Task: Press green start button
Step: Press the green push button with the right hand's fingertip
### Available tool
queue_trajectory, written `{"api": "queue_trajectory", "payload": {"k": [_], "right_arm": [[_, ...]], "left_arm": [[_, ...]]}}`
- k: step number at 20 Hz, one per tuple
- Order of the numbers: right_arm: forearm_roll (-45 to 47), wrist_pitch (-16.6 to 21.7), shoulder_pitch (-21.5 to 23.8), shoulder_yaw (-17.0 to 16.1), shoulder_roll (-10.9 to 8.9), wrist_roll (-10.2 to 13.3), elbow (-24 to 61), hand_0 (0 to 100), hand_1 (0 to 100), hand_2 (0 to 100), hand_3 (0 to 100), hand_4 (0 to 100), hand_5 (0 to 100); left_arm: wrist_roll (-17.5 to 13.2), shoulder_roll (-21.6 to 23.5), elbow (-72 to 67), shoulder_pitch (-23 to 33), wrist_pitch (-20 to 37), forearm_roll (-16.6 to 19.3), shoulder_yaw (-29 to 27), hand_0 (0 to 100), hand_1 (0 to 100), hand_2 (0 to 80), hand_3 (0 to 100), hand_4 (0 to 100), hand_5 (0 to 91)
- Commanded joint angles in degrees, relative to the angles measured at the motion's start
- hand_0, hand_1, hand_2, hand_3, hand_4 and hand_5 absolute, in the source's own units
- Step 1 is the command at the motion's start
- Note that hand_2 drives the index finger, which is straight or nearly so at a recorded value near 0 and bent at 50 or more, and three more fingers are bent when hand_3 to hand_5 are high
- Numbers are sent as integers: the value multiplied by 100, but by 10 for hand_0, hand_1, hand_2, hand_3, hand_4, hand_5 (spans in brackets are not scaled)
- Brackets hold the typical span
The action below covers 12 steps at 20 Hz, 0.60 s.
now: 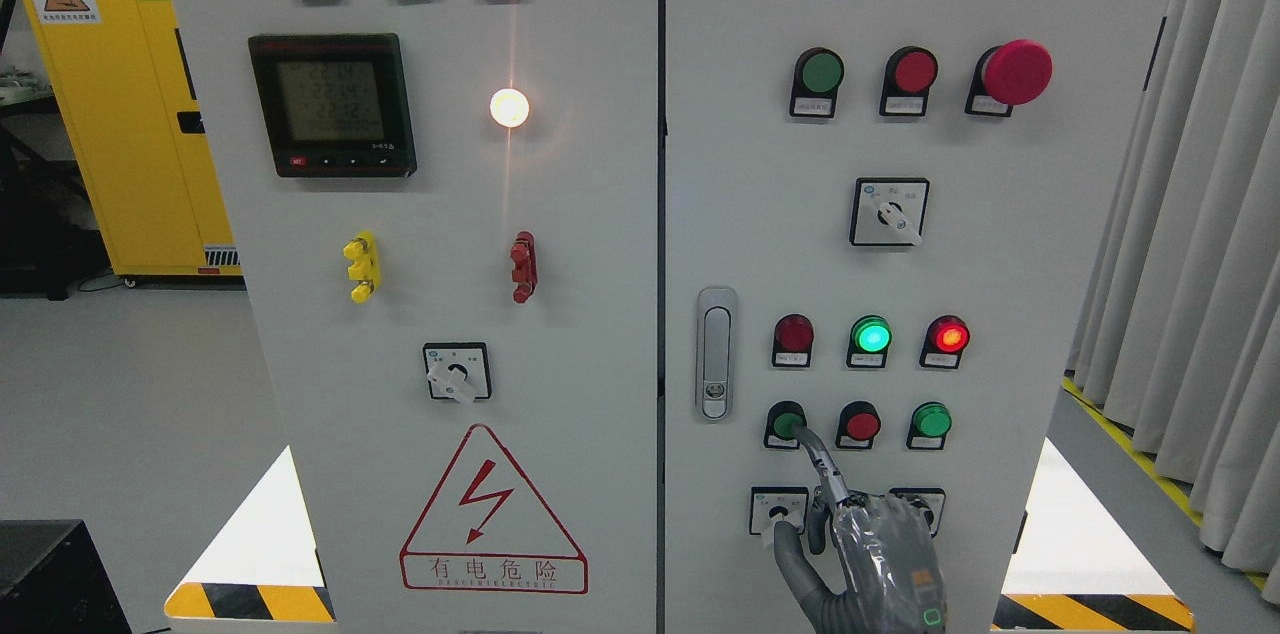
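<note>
At the lower right of the head view, on the right-hand door of the grey control cabinet (1000, 244), the right robot hand (880, 554) comes up from the bottom edge with its index finger (822, 459) stretched out straight and the other fingers curled in, holding nothing. The fingertip sits on, or just at, the green start button (786, 422), which is the leftmost of a row of three low on that door; whether it is already pushed in I cannot tell from here. The risk, as I judge it, is a slip to the side: the red button (860, 425) lies just beside the green one, and the finger meets the cap at its lower right edge, so an off-centre push could skate off toward red. The curled fingers also hang near the rotary switch (779, 511) below and could nudge its knob if the wrist sinks. The left robot hand does not show anywhere in this view.
</note>
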<state>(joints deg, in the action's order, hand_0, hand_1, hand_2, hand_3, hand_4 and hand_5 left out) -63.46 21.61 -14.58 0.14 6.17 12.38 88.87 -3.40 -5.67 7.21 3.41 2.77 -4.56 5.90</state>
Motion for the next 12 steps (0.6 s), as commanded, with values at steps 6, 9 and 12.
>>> {"api": "queue_trajectory", "payload": {"k": [6,9,12], "right_arm": [[9,-78,-115,231,7,-16,-300,656,898,0,908,985,1000],[18,-95,-150,249,7,-16,-326,659,898,0,908,986,1000],[27,-95,-150,232,7,-16,-300,664,898,0,908,988,1000]], "left_arm": [[-3,-4,0,2,-5,-1,-1,120,556,0,0,0,0],[-3,4,0,-7,-5,7,-1,120,556,0,0,0,0],[-3,-4,0,2,-5,7,-1,120,556,0,0,0,0]]}}
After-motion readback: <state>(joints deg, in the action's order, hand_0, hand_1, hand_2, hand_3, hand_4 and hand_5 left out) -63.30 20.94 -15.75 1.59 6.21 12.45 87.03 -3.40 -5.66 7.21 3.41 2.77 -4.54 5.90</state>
